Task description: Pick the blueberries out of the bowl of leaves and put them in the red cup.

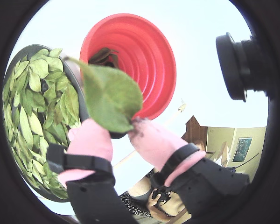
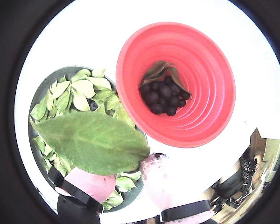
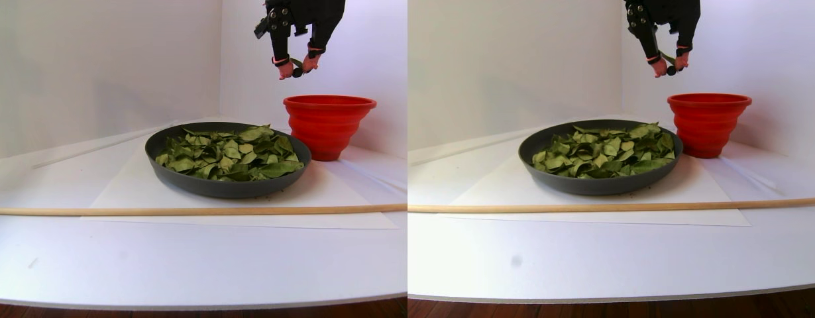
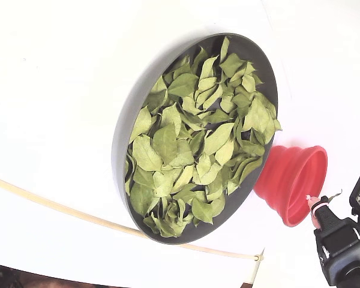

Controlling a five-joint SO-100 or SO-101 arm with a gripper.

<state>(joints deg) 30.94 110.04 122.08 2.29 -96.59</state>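
The gripper [image 3: 296, 68] hangs high, pointing down — its pink-padded fingertips [image 2: 155, 164] pinch a leaf [image 2: 94, 142] and a dark berry [image 3: 297, 72].

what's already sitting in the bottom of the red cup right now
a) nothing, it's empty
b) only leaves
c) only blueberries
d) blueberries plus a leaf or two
d: a wrist view looks straight into the small bright red ribbed plastic cup, where a cluster of small round dark blue-black blueberries lies at the bottom with a couple of darker green oval leaves just behind them.
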